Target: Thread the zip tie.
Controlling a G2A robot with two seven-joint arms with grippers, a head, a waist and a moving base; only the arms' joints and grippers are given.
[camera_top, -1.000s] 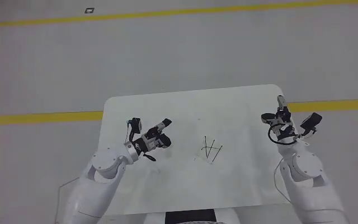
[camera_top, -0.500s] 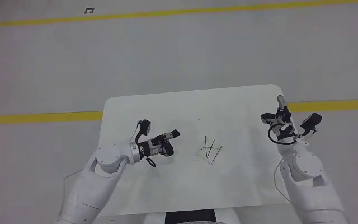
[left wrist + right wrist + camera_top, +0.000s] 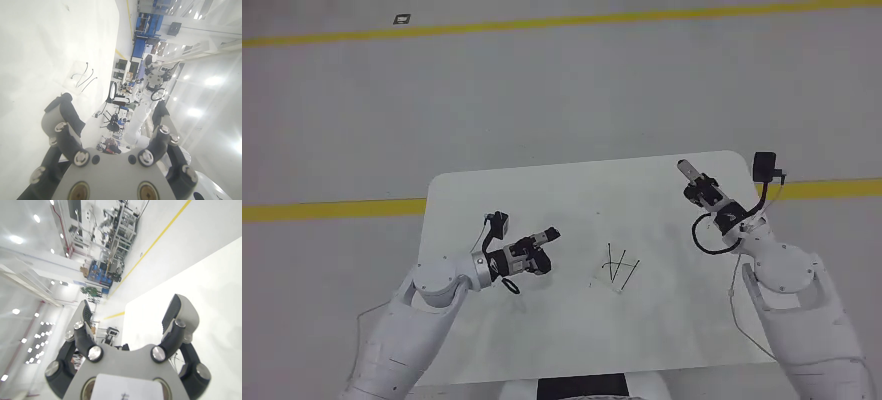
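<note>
Several thin black zip ties (image 3: 619,265) lie crossed over one another near the middle of the white table (image 3: 572,330). The left wrist view shows the zip ties (image 3: 84,78) resting on a clear plastic sheet (image 3: 70,83). My left gripper (image 3: 542,241) hovers to the left of the ties, pointing at them, open and empty (image 3: 112,103). My right gripper (image 3: 689,171) is over the table's far right corner, well away from the ties, also open with nothing between its fingers (image 3: 130,302).
The table's rounded far right corner (image 3: 737,156) lies just beyond the right gripper. A yellow floor line (image 3: 332,210) runs behind the table. The right arm (image 3: 151,81) stands in the distance in the left wrist view.
My right arm swung from beyond the table's right edge inward and farther away, over the far right corner. My left gripper moved slightly right toward the ties and levelled out.
</note>
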